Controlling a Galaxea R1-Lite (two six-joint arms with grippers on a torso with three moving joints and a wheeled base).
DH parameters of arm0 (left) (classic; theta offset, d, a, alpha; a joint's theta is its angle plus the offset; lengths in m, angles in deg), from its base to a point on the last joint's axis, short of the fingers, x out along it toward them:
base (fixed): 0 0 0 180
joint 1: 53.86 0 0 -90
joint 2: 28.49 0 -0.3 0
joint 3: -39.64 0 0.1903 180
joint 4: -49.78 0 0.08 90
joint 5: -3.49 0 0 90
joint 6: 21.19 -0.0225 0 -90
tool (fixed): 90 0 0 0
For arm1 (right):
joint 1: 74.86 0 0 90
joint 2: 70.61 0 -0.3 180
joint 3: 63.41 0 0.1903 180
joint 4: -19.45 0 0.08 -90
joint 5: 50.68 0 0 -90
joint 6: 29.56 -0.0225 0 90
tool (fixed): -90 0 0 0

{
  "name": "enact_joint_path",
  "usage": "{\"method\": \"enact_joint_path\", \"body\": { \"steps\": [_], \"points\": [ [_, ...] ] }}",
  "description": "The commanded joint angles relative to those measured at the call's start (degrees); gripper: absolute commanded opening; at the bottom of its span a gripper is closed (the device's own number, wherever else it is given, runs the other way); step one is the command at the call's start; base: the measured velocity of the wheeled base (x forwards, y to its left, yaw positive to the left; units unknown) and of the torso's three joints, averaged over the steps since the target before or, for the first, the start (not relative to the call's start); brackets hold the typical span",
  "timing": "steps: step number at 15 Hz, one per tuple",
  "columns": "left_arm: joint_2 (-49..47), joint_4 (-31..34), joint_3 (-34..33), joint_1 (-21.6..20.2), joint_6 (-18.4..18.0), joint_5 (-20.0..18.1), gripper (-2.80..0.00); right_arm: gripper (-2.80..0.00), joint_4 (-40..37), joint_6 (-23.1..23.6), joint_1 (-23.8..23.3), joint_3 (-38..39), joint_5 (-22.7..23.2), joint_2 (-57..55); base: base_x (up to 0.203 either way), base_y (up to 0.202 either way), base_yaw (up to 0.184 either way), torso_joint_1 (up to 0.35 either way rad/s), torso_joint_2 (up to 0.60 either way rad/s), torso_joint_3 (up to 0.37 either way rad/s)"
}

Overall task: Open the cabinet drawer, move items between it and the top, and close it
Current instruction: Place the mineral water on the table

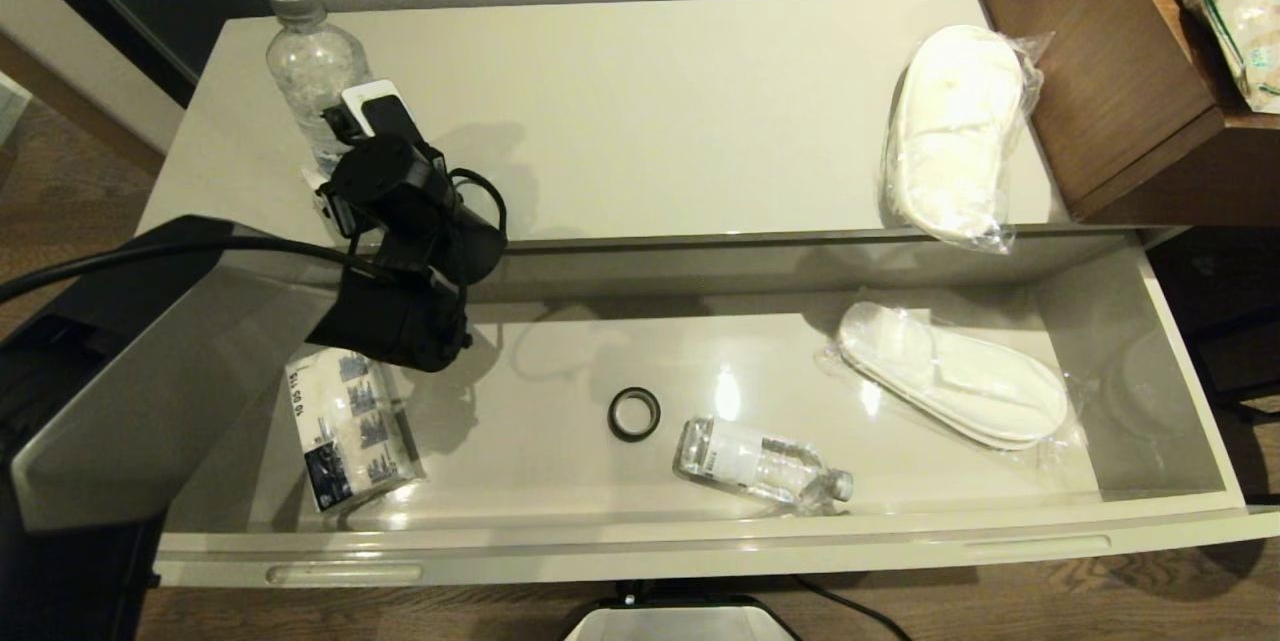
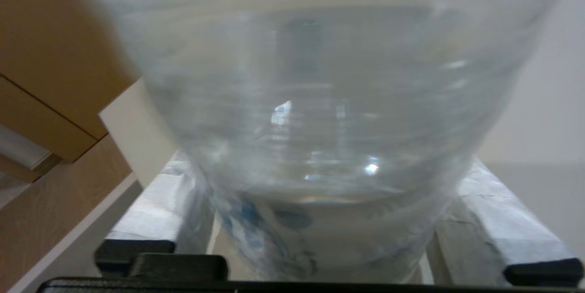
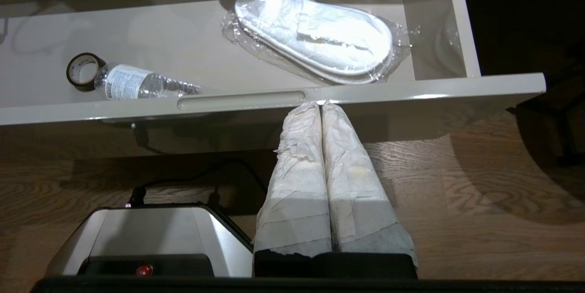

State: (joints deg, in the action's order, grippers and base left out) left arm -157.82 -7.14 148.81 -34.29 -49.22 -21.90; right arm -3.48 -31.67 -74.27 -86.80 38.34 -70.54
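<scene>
The cabinet drawer [image 1: 700, 546] is pulled out wide. A clear water bottle [image 1: 310, 71] with a grey cap stands upright at the left rear of the top [image 1: 650, 101]. My left gripper [image 1: 335, 149] reaches around its lower part; in the left wrist view the bottle [image 2: 315, 101] fills the space between the taped fingers [image 2: 151, 201], with thin gaps on both sides, so the left gripper [image 2: 320, 224] is open. One wrapped slipper pair [image 1: 950, 136] lies on the top's right end. Another pair [image 1: 950, 376] and a lying bottle [image 1: 760, 466] are in the drawer. My right gripper [image 3: 322, 105] hangs shut below the drawer front.
A black ring [image 1: 634, 413] and a white-and-blue tissue pack [image 1: 350, 426] lie in the drawer's left half. A brown wooden unit [image 1: 1130, 71] stands against the top's right end. My base [image 3: 151, 238] sits on the wooden floor in front of the drawer.
</scene>
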Motion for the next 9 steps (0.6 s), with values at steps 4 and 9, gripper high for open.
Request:
{"method": "enact_joint_path", "body": {
  "steps": [4, 9],
  "points": [
    [2.0, -1.2, -2.0, 0.6, -0.1, -0.1, 0.0, -2.8, 0.0, 0.0, 0.0, 0.2, 0.0, 0.9, 0.0, 0.0, 0.0, 0.0, 0.0, 0.0],
    [5.7, -1.1, -6.3, 2.2, 0.0, 0.0, 0.0, -2.8, 0.0, 0.0, 0.0, 0.2, 0.0, 0.9, 0.0, 0.0, 0.0, 0.0, 0.0, 0.0]
  ]
}}
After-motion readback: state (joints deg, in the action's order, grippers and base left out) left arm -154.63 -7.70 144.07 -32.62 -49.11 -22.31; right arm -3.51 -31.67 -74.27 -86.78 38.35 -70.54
